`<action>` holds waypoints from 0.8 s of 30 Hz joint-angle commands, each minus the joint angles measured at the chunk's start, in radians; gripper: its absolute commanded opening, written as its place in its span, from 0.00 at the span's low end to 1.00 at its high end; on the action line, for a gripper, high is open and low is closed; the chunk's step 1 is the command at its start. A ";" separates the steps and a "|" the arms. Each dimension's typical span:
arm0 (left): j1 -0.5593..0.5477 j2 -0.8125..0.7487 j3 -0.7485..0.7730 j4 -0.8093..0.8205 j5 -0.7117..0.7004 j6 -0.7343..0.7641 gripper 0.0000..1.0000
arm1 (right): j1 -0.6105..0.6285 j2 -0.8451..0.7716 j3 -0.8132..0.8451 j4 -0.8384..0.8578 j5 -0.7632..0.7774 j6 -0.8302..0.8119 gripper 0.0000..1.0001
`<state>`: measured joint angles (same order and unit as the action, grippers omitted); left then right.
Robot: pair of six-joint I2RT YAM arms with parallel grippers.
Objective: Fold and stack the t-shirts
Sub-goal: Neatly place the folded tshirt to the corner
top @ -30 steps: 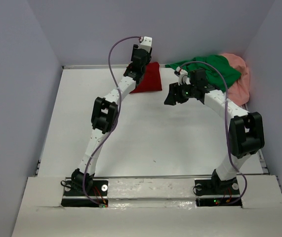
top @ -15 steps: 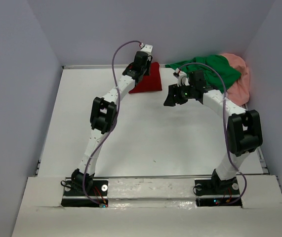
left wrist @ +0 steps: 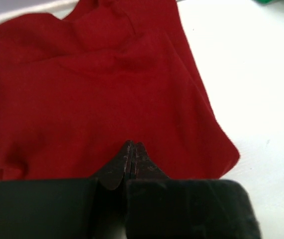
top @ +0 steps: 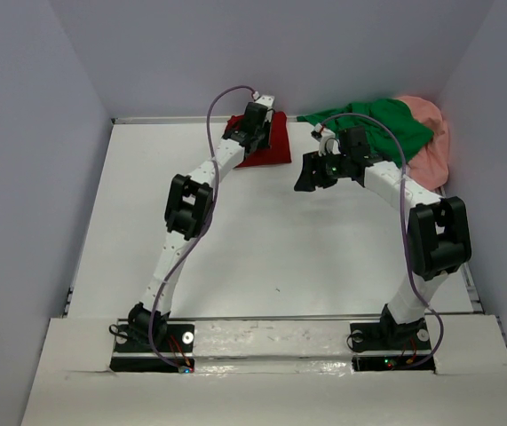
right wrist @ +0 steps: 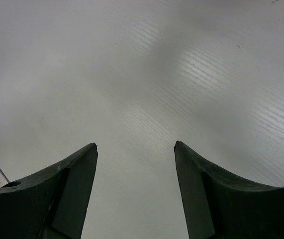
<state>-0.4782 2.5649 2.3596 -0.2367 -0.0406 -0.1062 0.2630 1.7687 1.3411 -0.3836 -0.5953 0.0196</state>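
Observation:
The dark red t-shirt (top: pixel 273 147) (left wrist: pixel 107 84) lies bunched and creased near the back wall, left of centre. My left gripper (top: pixel 253 131) (left wrist: pixel 133 144) is over it, jaws pressed together with their tips just above the red cloth. The bright green t-shirt (top: pixel 386 120) is heaped at the back right, draped partly over the salmon pink t-shirt (top: pixel 429 142). My right gripper (top: pixel 306 177) (right wrist: pixel 136 145) hangs open above bare table between the red and green shirts, holding nothing.
The white table (top: pixel 262 248) is closed in by a back wall and side walls. The green and pink heap sits against the right wall. Both arm bases stand on the near edge.
The left gripper has shifted right and down over the red t-shirt, and its jaws have gone from open to shut. The right arm has stayed still.

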 commanded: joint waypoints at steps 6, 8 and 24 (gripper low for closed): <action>0.036 0.150 0.153 -0.091 0.036 -0.067 0.00 | 0.007 -0.069 0.003 0.020 -0.024 0.013 0.69; 0.047 0.147 0.127 -0.084 0.033 -0.082 0.00 | 0.007 -0.077 0.003 0.022 -0.035 0.017 0.69; 0.312 -0.004 -0.032 -0.233 -0.001 -0.101 0.00 | -0.011 -0.106 0.027 0.014 -0.086 0.066 0.69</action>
<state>-0.2649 2.6495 2.4039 -0.3168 -0.0067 -0.2195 0.2600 1.7149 1.3411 -0.3840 -0.6514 0.0719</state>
